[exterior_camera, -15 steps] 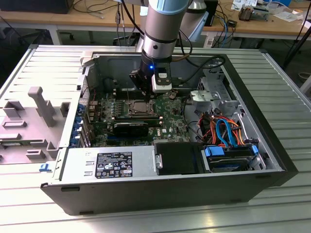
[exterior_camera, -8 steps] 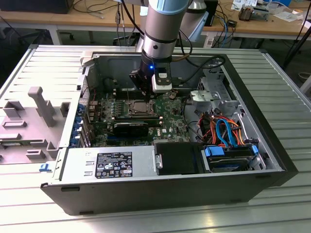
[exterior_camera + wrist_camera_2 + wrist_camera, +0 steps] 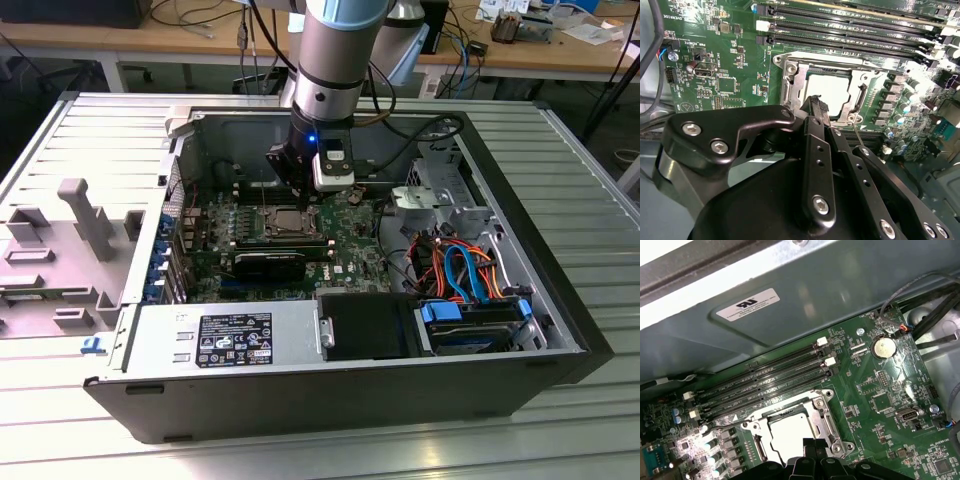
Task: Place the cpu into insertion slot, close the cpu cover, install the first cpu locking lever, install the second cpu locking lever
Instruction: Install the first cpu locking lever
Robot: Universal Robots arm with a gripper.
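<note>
The cpu (image 3: 832, 89) lies flat in the insertion slot (image 3: 785, 62), its silvery top bright under the light. The cpu cover (image 3: 796, 82) lies down over it, and the chip shows through the cover's window. A thin locking lever rod (image 3: 856, 131) stands up beside the socket's corner. My gripper (image 3: 815, 102) hangs just above the socket, its black fingertips together with nothing seen between them. In the first wrist view the cpu (image 3: 787, 432) sits in the cover (image 3: 820, 417), with the gripper (image 3: 812, 443) at its rim. In the exterior view the gripper (image 3: 297, 200) hovers over the socket (image 3: 290, 222).
Long black memory slots (image 3: 850, 25) run beside the socket. The open computer case (image 3: 330, 385) holds a power supply (image 3: 225, 340), a drive bay (image 3: 470, 325) and orange and blue cables (image 3: 455, 265). A case wall (image 3: 790, 295) rises close behind the slots.
</note>
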